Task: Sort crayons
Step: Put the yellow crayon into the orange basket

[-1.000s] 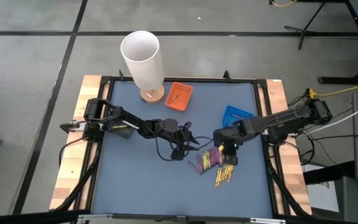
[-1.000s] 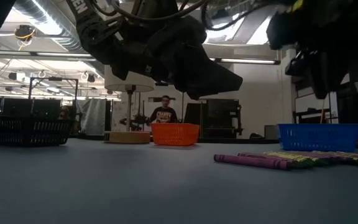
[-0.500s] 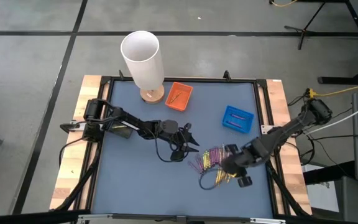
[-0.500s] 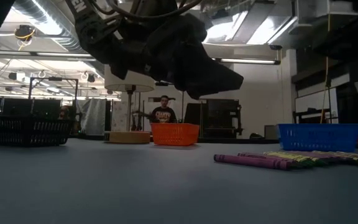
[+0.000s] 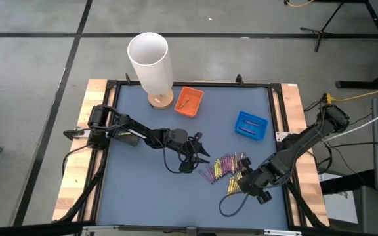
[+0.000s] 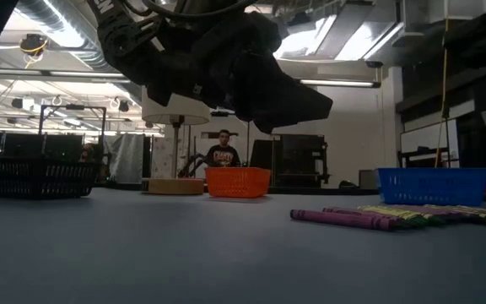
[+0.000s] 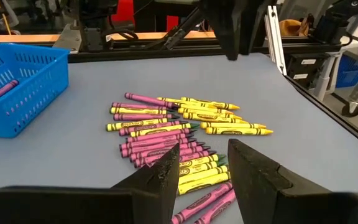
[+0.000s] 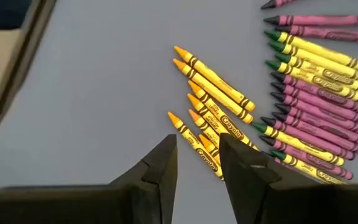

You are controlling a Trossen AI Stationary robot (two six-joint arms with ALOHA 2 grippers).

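The only readable lettering is the brand name "Crayola", printed along the paper wrappers of the crayons (image 8: pixel 303 93) lying on the bench. In the right wrist view it shows most plainly on the orange-yellow sticks at the pile's 9 o'clock edge, and on the yellow and purple ones beside them (the smaller print under the name is too fine to read). In the left wrist view the name can be read on the nearer wrappers, though less sharply.

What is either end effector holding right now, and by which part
Nothing is held. The right end effector is open above the orange-yellow crayons, and the left end effector is open, facing the crayon pile.
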